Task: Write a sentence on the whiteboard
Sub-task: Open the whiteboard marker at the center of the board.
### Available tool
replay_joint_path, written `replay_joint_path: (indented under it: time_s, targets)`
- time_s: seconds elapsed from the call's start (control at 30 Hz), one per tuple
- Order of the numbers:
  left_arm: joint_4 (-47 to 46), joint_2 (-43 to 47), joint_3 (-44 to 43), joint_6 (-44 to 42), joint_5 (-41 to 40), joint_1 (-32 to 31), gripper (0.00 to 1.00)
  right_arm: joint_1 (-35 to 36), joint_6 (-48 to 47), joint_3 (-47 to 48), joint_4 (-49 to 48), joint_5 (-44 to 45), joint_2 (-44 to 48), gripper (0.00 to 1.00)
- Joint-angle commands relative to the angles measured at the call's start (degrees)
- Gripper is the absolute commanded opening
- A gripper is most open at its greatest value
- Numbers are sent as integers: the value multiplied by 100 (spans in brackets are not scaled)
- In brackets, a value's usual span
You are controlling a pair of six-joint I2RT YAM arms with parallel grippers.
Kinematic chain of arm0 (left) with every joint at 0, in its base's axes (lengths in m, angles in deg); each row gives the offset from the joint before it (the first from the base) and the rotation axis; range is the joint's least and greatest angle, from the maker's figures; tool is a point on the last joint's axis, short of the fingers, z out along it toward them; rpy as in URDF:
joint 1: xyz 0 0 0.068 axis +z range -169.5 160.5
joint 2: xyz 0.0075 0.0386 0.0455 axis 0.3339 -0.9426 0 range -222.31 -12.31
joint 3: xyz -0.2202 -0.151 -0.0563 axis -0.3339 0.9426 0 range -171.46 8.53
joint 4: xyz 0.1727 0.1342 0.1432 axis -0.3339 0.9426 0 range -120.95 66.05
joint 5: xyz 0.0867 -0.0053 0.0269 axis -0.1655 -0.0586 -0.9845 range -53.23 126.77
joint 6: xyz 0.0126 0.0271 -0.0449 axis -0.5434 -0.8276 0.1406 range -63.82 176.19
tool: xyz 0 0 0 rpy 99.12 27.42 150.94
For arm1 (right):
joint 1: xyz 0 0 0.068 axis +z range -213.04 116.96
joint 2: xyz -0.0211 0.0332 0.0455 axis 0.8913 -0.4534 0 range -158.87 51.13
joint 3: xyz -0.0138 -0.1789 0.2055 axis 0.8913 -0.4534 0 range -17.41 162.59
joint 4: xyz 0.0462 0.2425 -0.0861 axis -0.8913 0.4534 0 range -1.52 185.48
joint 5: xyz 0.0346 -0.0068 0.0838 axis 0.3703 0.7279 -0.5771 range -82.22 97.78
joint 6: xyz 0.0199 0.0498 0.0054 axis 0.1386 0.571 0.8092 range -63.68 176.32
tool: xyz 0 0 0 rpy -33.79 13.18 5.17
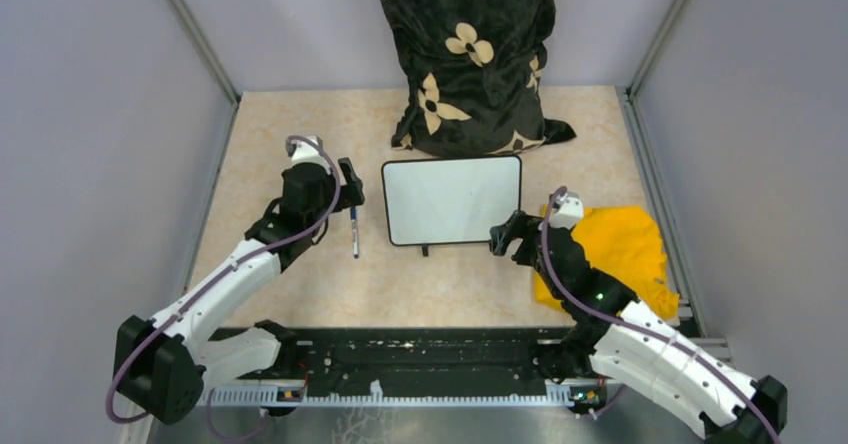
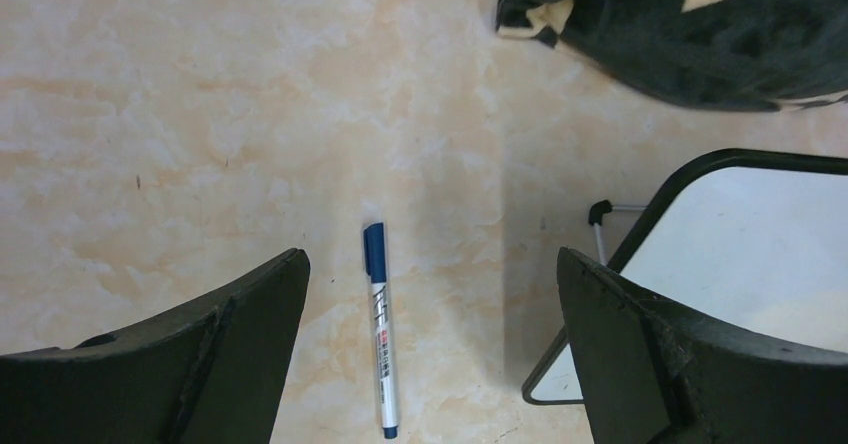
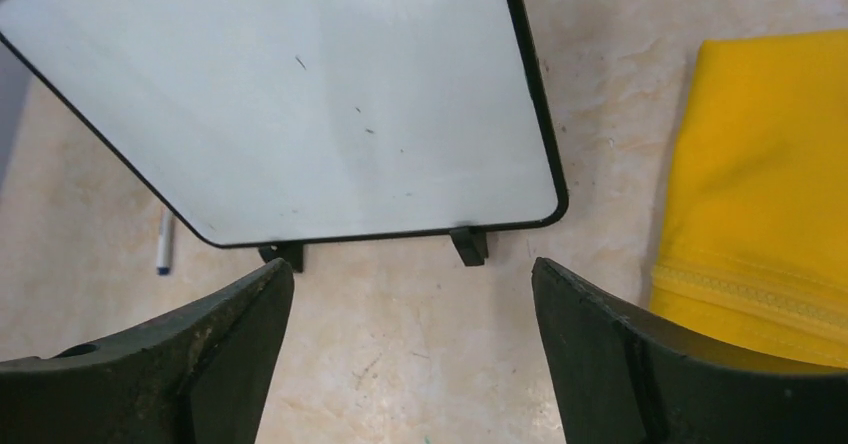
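Observation:
The whiteboard (image 1: pixel 453 200) lies in the middle of the table, black-framed, its white face blank apart from a few faint specks (image 3: pixel 300 104); no sentence shows on it. A blue-capped marker (image 1: pixel 353 232) lies on the table left of the board, cap pointing away from the arms (image 2: pixel 380 329). My left gripper (image 1: pixel 350 186) hangs open above the marker, which lies between the wide-spread fingers (image 2: pixel 250 314) without touching them. My right gripper (image 1: pixel 503 234) stands open near the board's near right corner, just short of its two black feet (image 3: pixel 468 244), holding nothing.
A yellow cloth (image 1: pixel 620 249) lies right of the board, under the right arm (image 3: pixel 770 184). A black pillow with cream flowers (image 1: pixel 470 54) leans against the back wall behind the board. Grey walls close in the table on three sides.

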Motion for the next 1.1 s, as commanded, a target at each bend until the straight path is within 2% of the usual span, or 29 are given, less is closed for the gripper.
replay_joint_path:
  time_s: [0.0,0.07,0.23,0.5,0.77,1.07]
  targets:
    - [381,-454,-303,21,-153,-36,99,-49,215,41,-431,209,671,92]
    - [610,-750,-409,78,-243,-29,99,-48,46,-21,-621,117,893,97]
    - [1259,-1604,-823,274,-213,15,99,-46,-215,19,-506,262,1102,97]
    - [1511,-2477,-1217,319,863,509,99,-47,-540,257,90,46,678,97]
    - [2495,-3660,-2028,390,1043,646,98,-44,-831,229,-74,-355,656,98]
    - [2439,-3942,-1979,327,1086,726,91,-48,-980,148,-220,-610,671,97]
